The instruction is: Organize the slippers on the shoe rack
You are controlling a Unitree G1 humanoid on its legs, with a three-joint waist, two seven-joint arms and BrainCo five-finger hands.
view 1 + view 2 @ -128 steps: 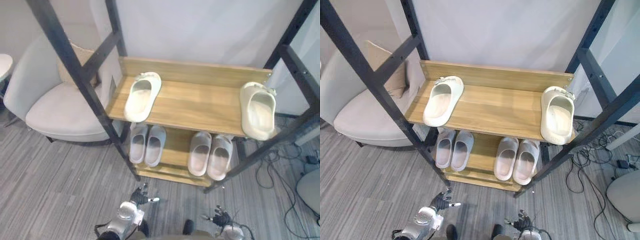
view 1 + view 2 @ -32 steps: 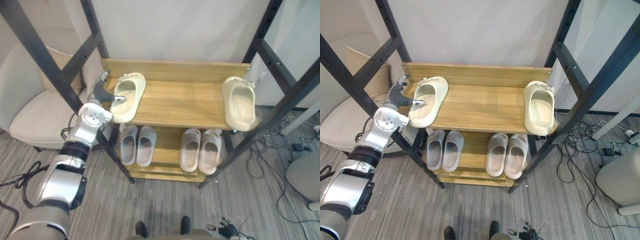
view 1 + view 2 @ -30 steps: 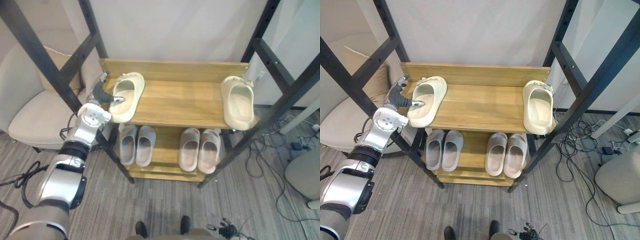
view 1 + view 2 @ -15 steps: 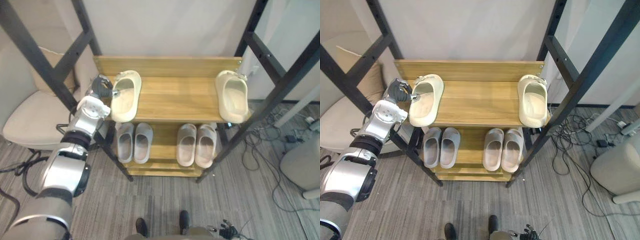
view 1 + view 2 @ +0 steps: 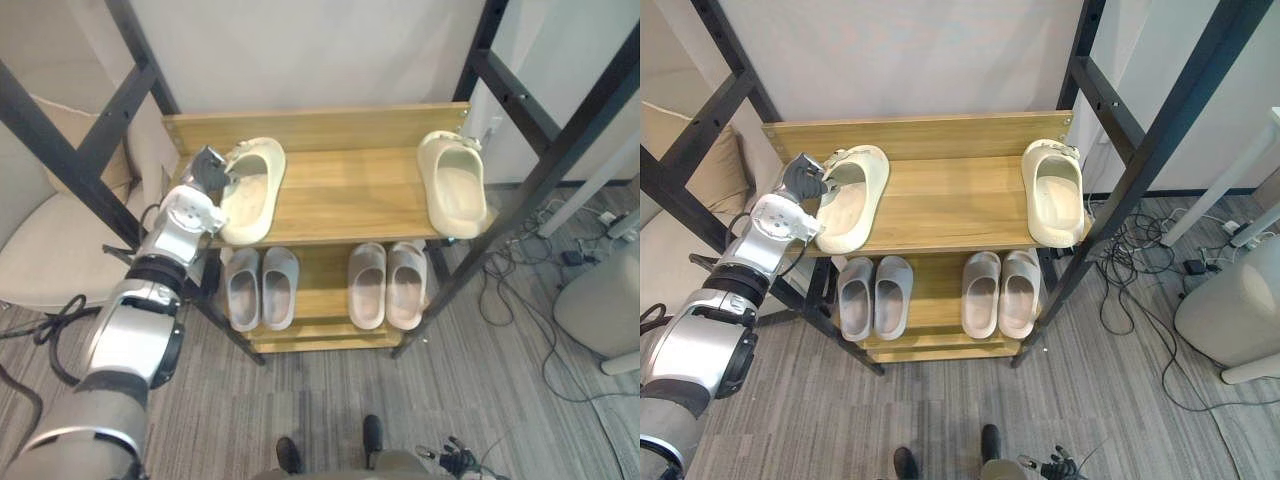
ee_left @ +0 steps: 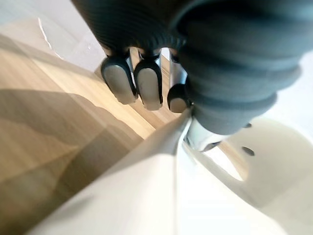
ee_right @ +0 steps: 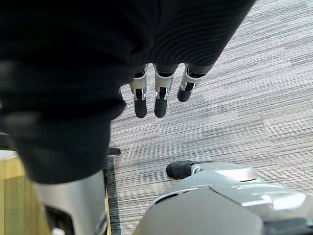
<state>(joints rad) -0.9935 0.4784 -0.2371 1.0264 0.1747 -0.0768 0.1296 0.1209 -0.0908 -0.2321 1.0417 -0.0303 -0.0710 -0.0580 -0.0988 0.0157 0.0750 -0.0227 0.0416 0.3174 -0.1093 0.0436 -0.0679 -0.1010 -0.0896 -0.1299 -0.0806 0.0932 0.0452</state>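
Two cream slippers lie on the wooden top shelf (image 5: 345,195) of the shoe rack. One slipper (image 5: 252,192) is at the left end, the other slipper (image 5: 452,187) at the right end. My left hand (image 5: 205,178) reaches in beside the rack's left post and is shut on the left slipper's outer rim. In the left wrist view its fingers (image 6: 142,84) curl over the cream rim (image 6: 161,186). My right hand (image 5: 455,462) hangs low over the carpet, far from the rack, its fingers (image 7: 156,100) straight and empty.
Two pairs of grey slippers (image 5: 260,288) (image 5: 386,285) sit on the lower shelf. Black slanted frame posts (image 5: 75,150) (image 5: 545,165) flank the rack. A pale armchair (image 5: 40,255) stands at the left. Cables (image 5: 560,300) and a grey rounded object (image 5: 600,310) lie at the right.
My left hand's fingers have curled from straight onto the left slipper's rim. The head camera has shifted, so the rack sits differently in view. The right hand has stayed low.
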